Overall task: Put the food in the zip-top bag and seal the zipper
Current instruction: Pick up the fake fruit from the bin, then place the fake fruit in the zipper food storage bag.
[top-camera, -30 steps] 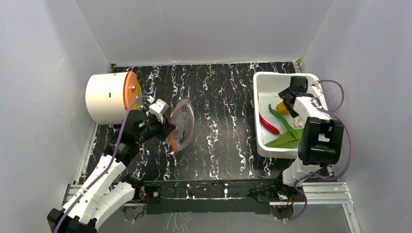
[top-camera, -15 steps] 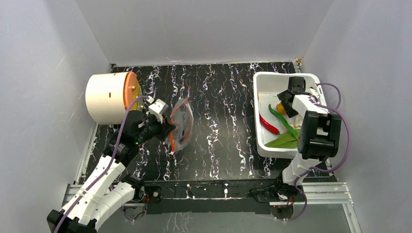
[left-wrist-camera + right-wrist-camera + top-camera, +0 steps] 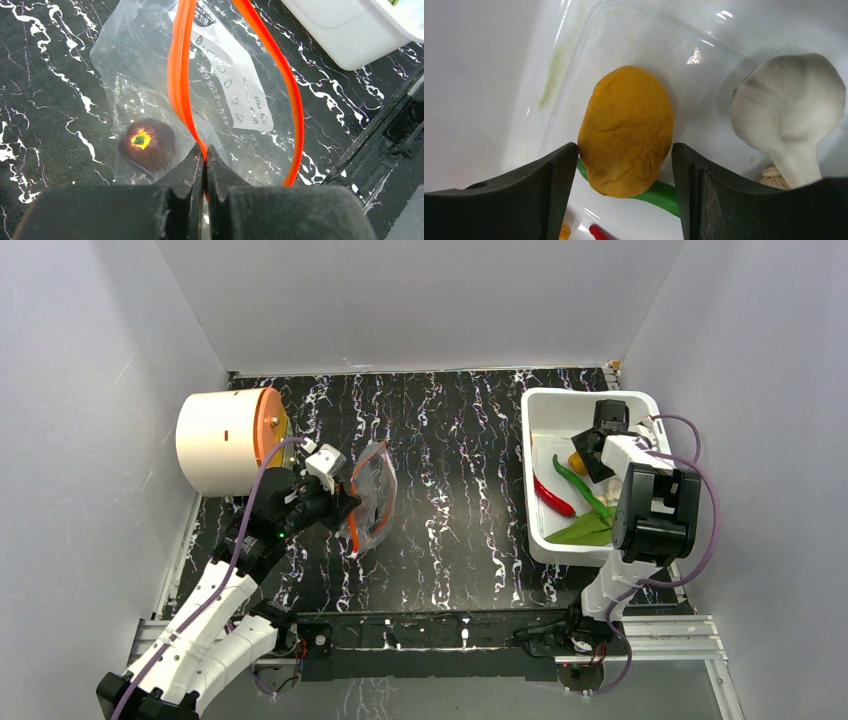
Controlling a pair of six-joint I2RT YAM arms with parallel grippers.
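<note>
The clear zip-top bag hangs above the black marbled table with its mouth held open. My left gripper is shut on the orange-red zipper. A dark maroon round fruit sits inside the bag. My right gripper is down in the white bin, open, its jaws on either side of the orange round fruit. Beside the fruit lies the whitish garlic piece. The green pepper runs under the fruit, and the red chilli lies nearer the bin's left wall.
A cream cylinder with an orange rim lies on its side at the back left, close behind my left arm. A green leaf piece rests at the bin's near end. Grey walls enclose the table on three sides.
My right gripper's jaws have narrowed around the orange fruit, and the right arm has shifted slightly. The left gripper and the bag have stayed put.
</note>
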